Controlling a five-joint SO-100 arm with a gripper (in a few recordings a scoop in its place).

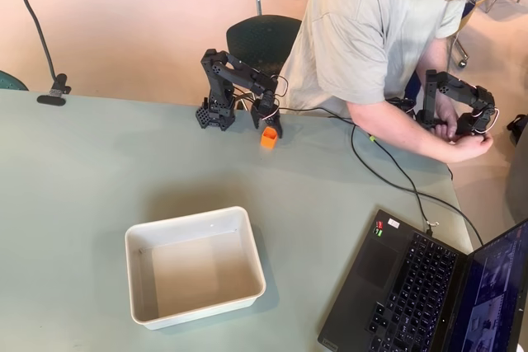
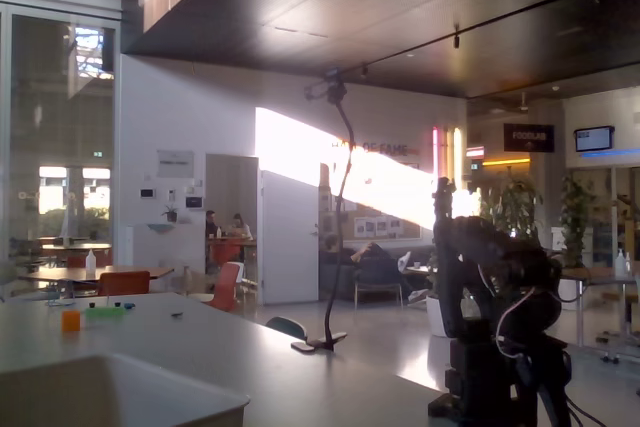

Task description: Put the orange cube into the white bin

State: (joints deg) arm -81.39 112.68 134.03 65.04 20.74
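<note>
At tip of open gripper, orange cube well apart from white bin.

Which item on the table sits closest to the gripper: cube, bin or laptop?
The orange cube, right at the tip of the gripper; the white bin and the laptop lie well away across the table.

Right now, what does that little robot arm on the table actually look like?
The small arm is black all over, built from chunky jointed plastic segments on a wider black base. Thin cables, light and dark, loop along its segments. Its two-finger gripper is black too. In the fixed view it appears as a dark jointed silhouette with looping wires.
</note>
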